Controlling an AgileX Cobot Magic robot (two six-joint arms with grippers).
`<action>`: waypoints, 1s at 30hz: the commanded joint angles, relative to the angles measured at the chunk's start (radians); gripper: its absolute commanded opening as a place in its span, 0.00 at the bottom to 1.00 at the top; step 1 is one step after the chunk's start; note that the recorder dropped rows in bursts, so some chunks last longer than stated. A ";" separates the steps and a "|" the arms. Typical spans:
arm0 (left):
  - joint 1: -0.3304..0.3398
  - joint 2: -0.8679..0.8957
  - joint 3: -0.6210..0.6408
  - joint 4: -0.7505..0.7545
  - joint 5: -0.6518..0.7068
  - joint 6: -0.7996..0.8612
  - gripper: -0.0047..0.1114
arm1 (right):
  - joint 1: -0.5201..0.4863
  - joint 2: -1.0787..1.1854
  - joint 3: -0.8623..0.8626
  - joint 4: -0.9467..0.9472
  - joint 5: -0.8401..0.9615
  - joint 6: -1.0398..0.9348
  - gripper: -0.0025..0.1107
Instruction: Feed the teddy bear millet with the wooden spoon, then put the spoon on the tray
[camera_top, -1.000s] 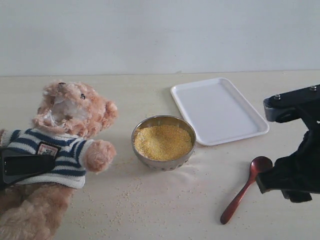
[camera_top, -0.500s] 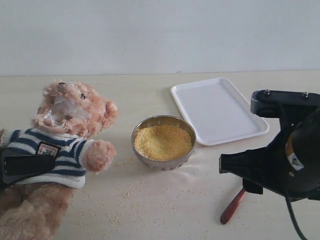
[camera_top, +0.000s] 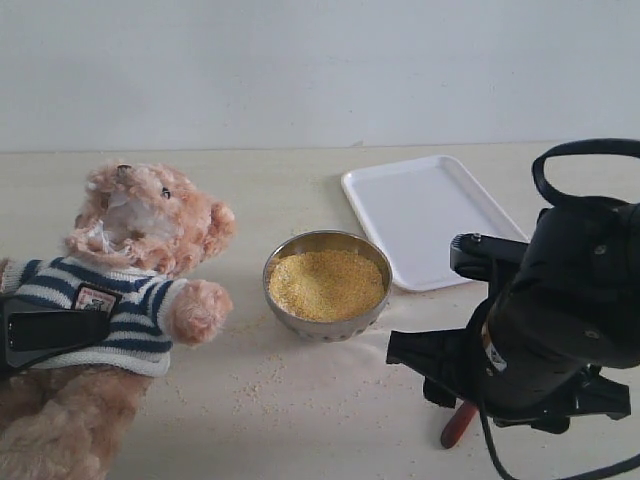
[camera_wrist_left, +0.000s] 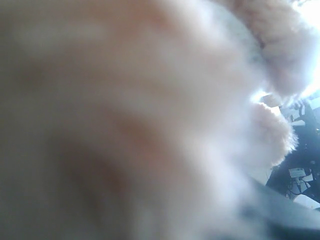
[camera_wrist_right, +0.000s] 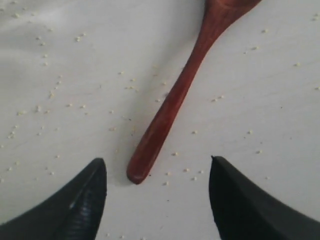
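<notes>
The teddy bear (camera_top: 150, 230) leans upright at the left in its striped shirt. A black finger (camera_top: 55, 330) of my left gripper presses across its torso, and blurred fur (camera_wrist_left: 150, 100) fills the left wrist view. Millet (camera_top: 326, 284) fills the metal bowl (camera_top: 325, 328) at the centre. The white tray (camera_top: 430, 215) lies behind and to the right of the bowl. The wooden spoon (camera_wrist_right: 175, 95) lies flat on the table; only its handle end (camera_top: 457, 424) shows under my right arm (camera_top: 560, 320). My right gripper (camera_wrist_right: 156, 165) hovers open, its fingers apart on either side of the handle tip, touching nothing.
Loose grains (camera_top: 250, 390) are scattered on the table in front of the bowl and around the spoon handle (camera_wrist_right: 50, 90). A pale wall stands behind the table. My right arm's cable (camera_top: 585, 150) loops to the right of the tray.
My right arm has swung left and forward over the spoon, now covering its bowl and most of the handle. The bear, bowl, tray and left gripper have not moved.
</notes>
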 joint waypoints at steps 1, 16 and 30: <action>0.003 -0.001 -0.008 -0.015 0.035 0.008 0.08 | -0.032 0.033 0.001 -0.005 -0.019 0.024 0.55; 0.003 -0.001 -0.008 -0.015 0.035 0.008 0.08 | -0.072 0.046 0.001 -0.008 -0.135 0.044 0.55; 0.003 -0.001 -0.008 -0.015 0.035 0.007 0.08 | -0.069 0.161 0.001 0.015 -0.139 0.013 0.55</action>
